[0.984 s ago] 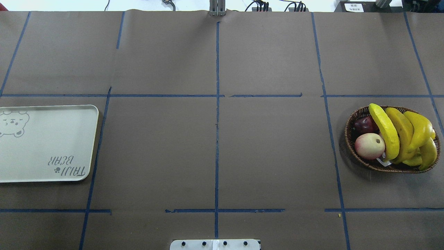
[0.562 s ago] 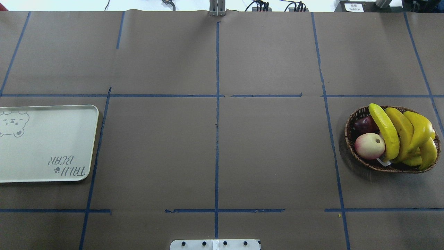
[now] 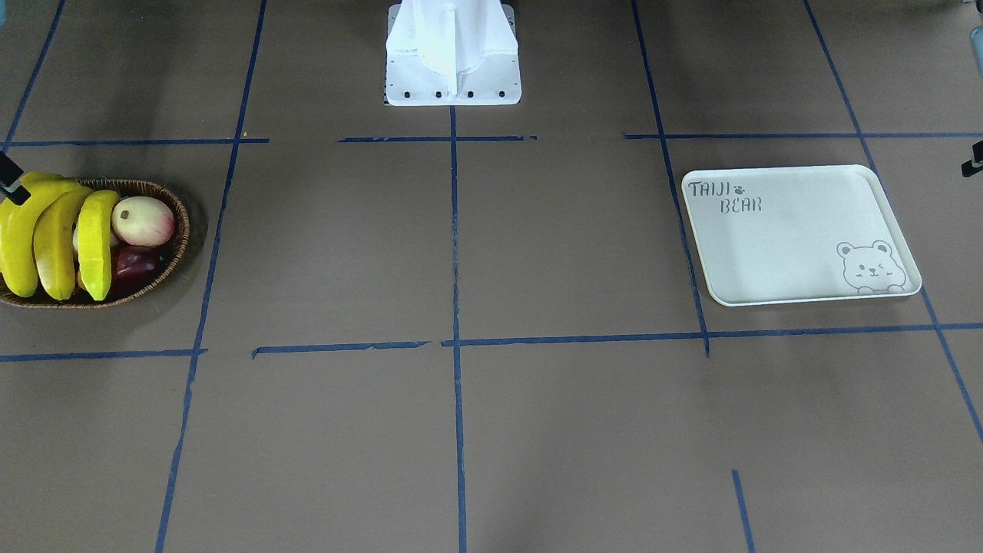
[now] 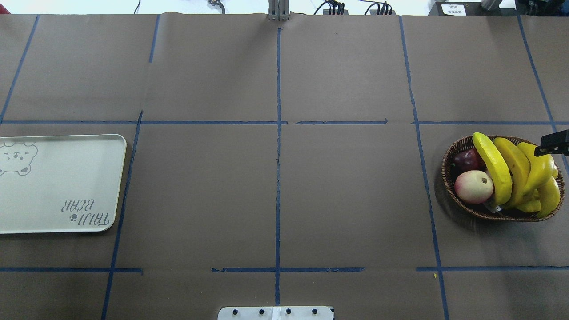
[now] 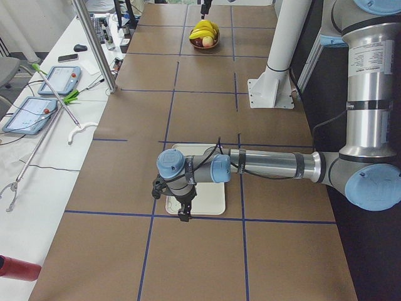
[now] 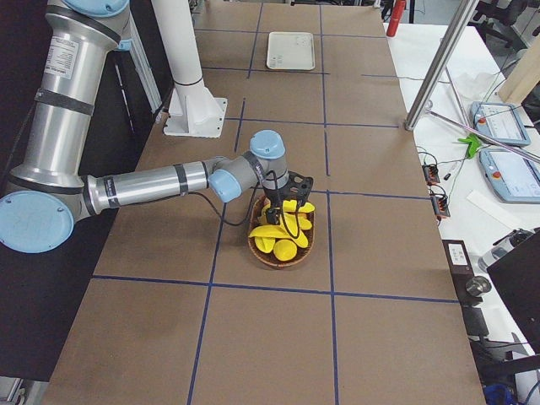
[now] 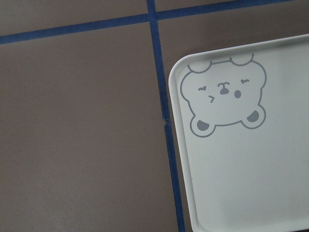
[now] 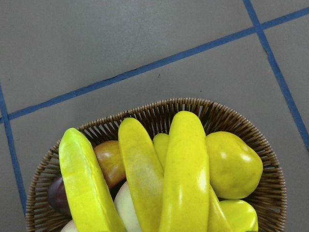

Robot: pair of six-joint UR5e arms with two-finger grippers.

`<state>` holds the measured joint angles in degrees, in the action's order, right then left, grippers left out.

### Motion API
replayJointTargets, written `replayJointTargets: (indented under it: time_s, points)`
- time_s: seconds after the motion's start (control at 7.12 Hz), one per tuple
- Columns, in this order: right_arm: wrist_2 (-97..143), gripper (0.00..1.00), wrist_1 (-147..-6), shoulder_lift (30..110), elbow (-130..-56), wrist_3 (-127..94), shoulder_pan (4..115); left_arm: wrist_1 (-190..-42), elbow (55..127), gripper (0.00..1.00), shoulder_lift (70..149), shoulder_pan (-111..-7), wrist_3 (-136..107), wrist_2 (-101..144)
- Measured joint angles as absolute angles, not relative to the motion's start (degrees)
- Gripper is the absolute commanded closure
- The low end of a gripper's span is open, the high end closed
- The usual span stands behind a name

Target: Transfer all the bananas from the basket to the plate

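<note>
Bananas (image 4: 515,171) all lie in basket (image 4: 446,171), far right; plate (image 4: 62,186), far left, holds none. Whole transfer left. Right gripper (image 4: 552,143) hovers over basket, left gripper (image 5: 183,210) over plate corner; both are open and empty.

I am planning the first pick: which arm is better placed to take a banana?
Right. The right gripper hangs over the bananas in the basket. The left gripper is over a corner of the plate, far from them.
</note>
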<state>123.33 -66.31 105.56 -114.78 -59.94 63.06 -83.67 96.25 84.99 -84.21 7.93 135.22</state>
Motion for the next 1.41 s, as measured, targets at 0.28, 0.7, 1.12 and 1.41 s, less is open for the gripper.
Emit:
replayJointTargets:
  time_s: [0.28,0.7,1.12,1.41]
  points:
    - [121.1,0.1,-65.9,105.8,-113.5,-61.2,60.0,-83.7,96.2,0.0,85.0,-84.2,8.0,135.2]
    - [119.9,0.28,-65.8,105.6,-112.2,-61.4,57.9,-83.7,96.2,0.0,85.0,-84.2,8.0,135.2]
    - [118.0,0.62,-65.8,105.3,-112.0,-61.4,55.6,-83.6,96.2,0.0,85.0,-83.7,7.9,135.2]
    - [117.8,0.94,-65.8,105.4,-112.2,-61.2,55.6,-83.6,96.2,0.0,85.0,-83.5,7.9,135.2]
